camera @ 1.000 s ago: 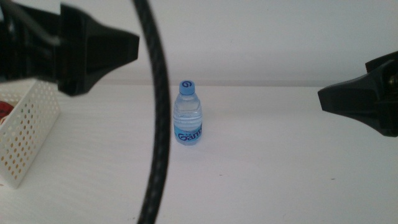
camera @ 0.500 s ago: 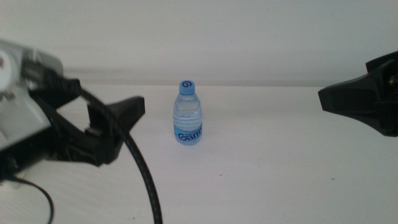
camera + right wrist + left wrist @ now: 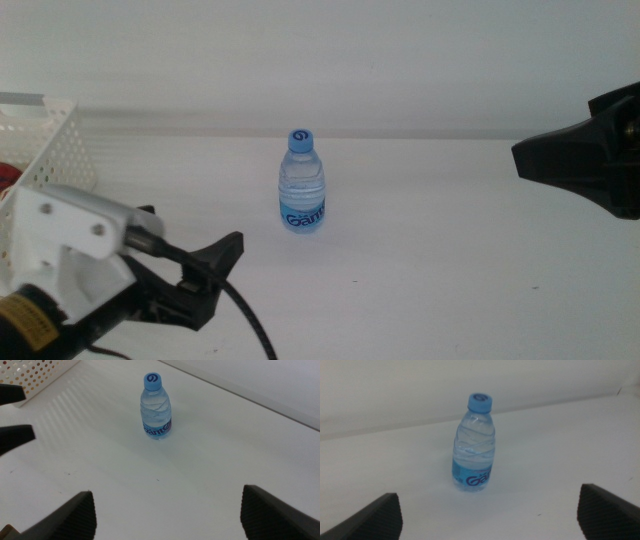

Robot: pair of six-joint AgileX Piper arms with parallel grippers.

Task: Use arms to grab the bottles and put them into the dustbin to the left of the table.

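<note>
A clear water bottle (image 3: 302, 182) with a blue cap stands upright on the white table (image 3: 430, 270), near the middle. My left gripper (image 3: 200, 250) is low at the front left, open, pointing at the bottle and well short of it. In the left wrist view the bottle (image 3: 474, 445) stands ahead of the wide-apart jaws of the left gripper (image 3: 487, 510). My right gripper (image 3: 560, 160) hovers at the right edge, open and empty, away from the bottle (image 3: 156, 407). The white perforated dustbin (image 3: 55, 145) sits at the far left.
Something red (image 3: 6, 175) shows inside the dustbin. The left arm's black cable (image 3: 250, 320) trails toward the front edge. In the right wrist view the left gripper's dark jaws (image 3: 15, 435) appear beside the dustbin (image 3: 40, 375).
The left arm has come almost straight down at the front left, now low and facing the bottle. The right gripper and the bottle have not moved.
</note>
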